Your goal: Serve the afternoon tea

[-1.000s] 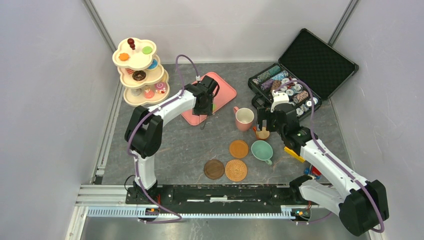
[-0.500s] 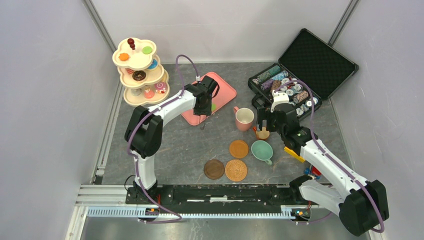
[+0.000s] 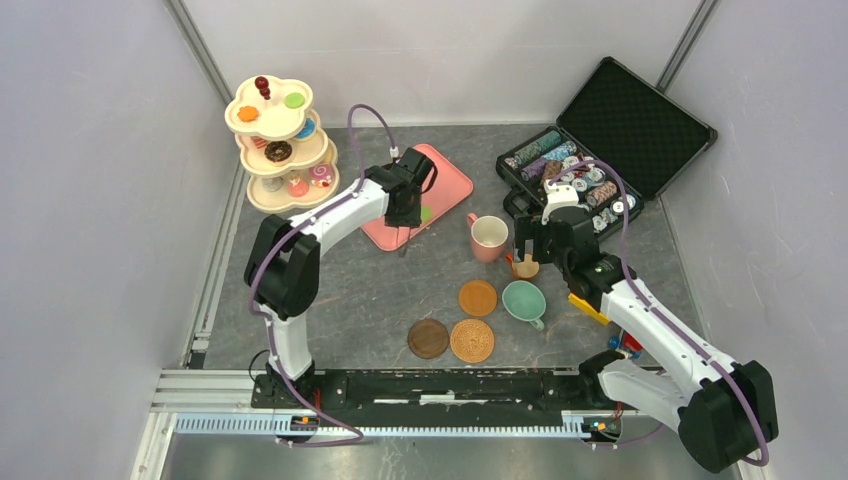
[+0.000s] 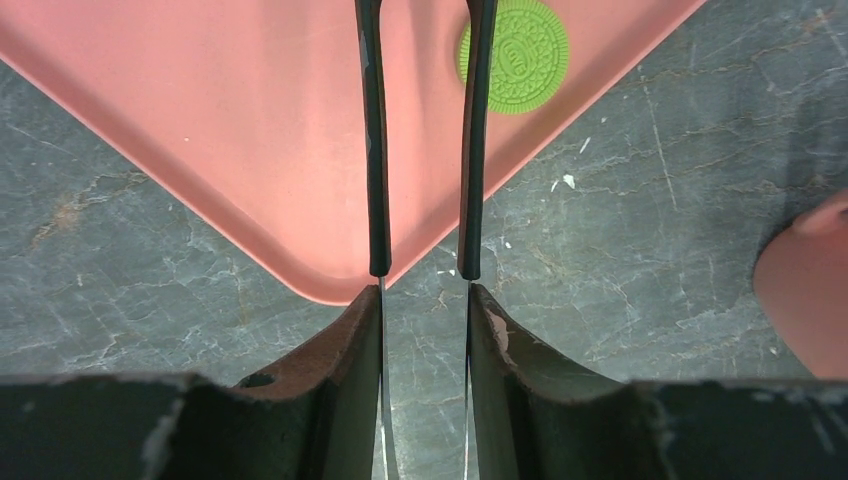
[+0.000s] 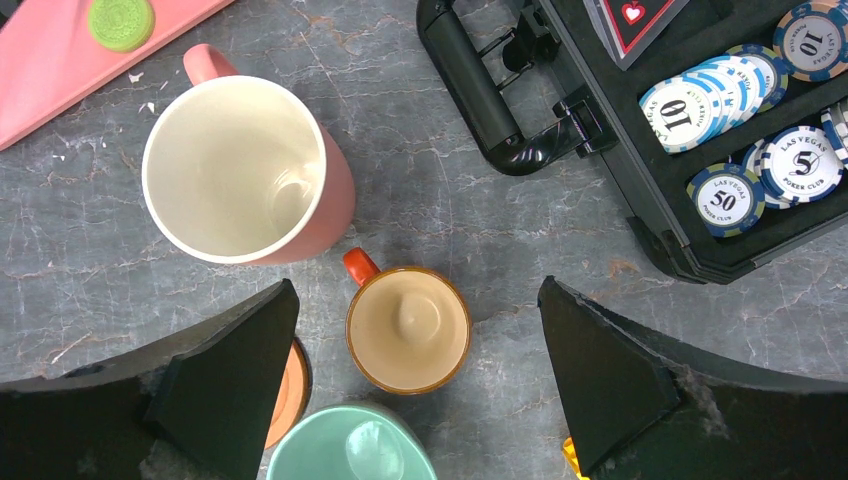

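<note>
Hovering wide open, right hand (image 5: 415,288) straddled the brown cup (image 5: 408,328), apparently poised to grasp it; left hand (image 4: 421,60), narrowly open, held tongs.

Cream three-tier stand (image 3: 272,150) stands upright at the upper left of the top view, red knob on top; small pastries (image 3: 279,152) sit on every tier. One green biscuit (image 4: 514,41) lies flat on the pink tray (image 4: 200,120), upper centre. Pink cup (image 5: 245,170) is upright and empty, with the brown cup (image 5: 408,328) just below it and the teal cup (image 5: 350,448) lower still — all right of centre. Three round coasters (image 3: 472,340) lie flat, lower centre — one just beside the teal cup.
</note>
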You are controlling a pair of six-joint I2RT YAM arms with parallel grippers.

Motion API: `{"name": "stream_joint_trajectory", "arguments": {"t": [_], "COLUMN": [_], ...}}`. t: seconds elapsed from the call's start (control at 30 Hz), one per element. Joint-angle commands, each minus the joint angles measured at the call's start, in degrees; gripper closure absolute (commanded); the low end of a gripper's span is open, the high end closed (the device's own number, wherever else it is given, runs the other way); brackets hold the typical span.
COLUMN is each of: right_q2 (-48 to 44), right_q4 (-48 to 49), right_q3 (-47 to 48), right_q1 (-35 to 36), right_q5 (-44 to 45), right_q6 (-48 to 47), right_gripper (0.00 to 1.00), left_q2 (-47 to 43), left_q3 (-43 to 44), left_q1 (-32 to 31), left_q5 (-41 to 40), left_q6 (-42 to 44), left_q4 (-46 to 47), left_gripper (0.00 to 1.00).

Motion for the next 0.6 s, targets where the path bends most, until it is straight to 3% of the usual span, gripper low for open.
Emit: {"name": "stream_joint_trajectory", "arguments": {"t": [0.0,0.3,0.57], "right_q2": [-1.12,-0.94,-0.71], "right_q4": [0.98,1.08,1.66], "right_q3": [0.24,0.24,0.26], "right_q1": [0.21,0.17,0.19], "right_q5": [0.3,-0.11,-0.23], "right_q6": [0.56,0.79,0.79], "right_gripper": [0.02,0.02,0.02], "left_q2": [-5.67,-11.68,-17.92], "left_q3": [3.51,7.74,13.92], "left_q1": [-0.01,0.98,6.38], "left_q5": [-1.97,-5.8,-6.77], "left_q6": [2.98,5.9,9.23], "left_q4": [-0.77,-5.77,-10.81], "left_gripper": [0.84,0.84,0.83]}}
